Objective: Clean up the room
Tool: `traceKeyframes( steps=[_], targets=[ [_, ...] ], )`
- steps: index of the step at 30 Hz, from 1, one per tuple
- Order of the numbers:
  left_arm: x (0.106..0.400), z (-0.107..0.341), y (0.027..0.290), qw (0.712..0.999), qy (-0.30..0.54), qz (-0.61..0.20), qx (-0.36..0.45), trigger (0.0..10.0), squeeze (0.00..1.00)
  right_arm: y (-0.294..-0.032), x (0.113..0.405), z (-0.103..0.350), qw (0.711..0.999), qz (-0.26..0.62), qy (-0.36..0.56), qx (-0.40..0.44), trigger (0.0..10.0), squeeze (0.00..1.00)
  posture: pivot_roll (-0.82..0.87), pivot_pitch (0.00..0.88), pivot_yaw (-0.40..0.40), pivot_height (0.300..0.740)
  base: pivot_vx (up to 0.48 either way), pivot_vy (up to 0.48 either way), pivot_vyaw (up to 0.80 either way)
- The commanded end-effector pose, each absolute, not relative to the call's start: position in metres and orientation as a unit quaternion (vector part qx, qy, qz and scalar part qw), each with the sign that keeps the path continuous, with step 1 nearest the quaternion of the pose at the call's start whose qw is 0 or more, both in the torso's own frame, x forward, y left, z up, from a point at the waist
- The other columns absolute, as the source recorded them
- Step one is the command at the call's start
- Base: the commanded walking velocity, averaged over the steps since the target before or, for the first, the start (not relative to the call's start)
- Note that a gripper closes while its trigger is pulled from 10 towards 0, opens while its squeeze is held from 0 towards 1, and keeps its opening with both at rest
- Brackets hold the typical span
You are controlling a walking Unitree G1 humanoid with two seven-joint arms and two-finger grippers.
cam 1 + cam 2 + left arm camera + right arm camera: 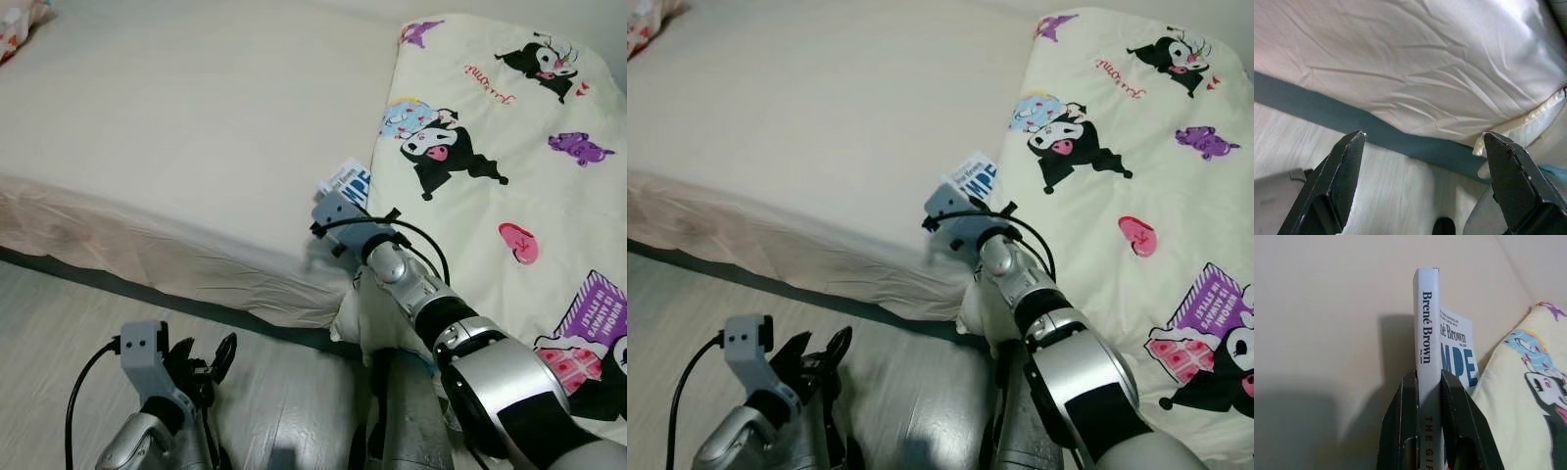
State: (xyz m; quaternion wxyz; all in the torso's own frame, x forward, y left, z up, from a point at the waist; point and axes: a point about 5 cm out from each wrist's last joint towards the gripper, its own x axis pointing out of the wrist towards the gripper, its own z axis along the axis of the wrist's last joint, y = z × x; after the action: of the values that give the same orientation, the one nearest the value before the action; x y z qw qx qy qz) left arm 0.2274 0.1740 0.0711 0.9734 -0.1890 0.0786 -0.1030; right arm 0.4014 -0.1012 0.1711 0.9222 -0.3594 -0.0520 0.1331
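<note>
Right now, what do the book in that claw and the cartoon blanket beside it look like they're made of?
The book in the right gripper looks like a paperback: thin matte white spine, printed paper cover. The cartoon blanket seems a soft, matte printed fabric, puffy and creased, probably cotton or polyester.

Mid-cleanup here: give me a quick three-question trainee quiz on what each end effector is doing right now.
1. True or false: the right end effector is shut on a book.
2. The left end effector is: A) open above the floor B) shut on the sheet C) holding a pillow.
3. Fill in: the book is held over the ____, beside the cartoon-print comforter.

Key: 1 true; 2 A; 3 bed.
</note>
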Motion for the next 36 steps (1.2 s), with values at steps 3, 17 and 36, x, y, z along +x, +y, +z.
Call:
traceKeyframes(
  steps=[3,17,36],
  targets=[
    [0.227,0.059,0.174,0.971,0.098,-0.096,-0.198,10.0,0.00,-0.088,0.403,0.195,0.942,0.150,-0.106,-0.282,0.0,0.00,0.20,0.261,-0.034,0.411,0.000,0.000,0.00],
    [0.266,0.071,0.182,0.976,0.048,-0.086,-0.195,10.0,0.00,-0.044,0.378,0.263,0.895,0.369,-0.214,0.131,0.0,0.00,0.15,0.109,-0.057,0.411,0.000,0.000,0.00],
    [0.313,0.099,0.222,0.982,-0.032,-0.037,-0.180,10.0,0.00,-0.068,0.338,0.115,0.925,0.351,0.025,0.141,10.0,0.00,0.09,0.000,-0.079,0.461,0.000,0.000,0.00]
  ],
)
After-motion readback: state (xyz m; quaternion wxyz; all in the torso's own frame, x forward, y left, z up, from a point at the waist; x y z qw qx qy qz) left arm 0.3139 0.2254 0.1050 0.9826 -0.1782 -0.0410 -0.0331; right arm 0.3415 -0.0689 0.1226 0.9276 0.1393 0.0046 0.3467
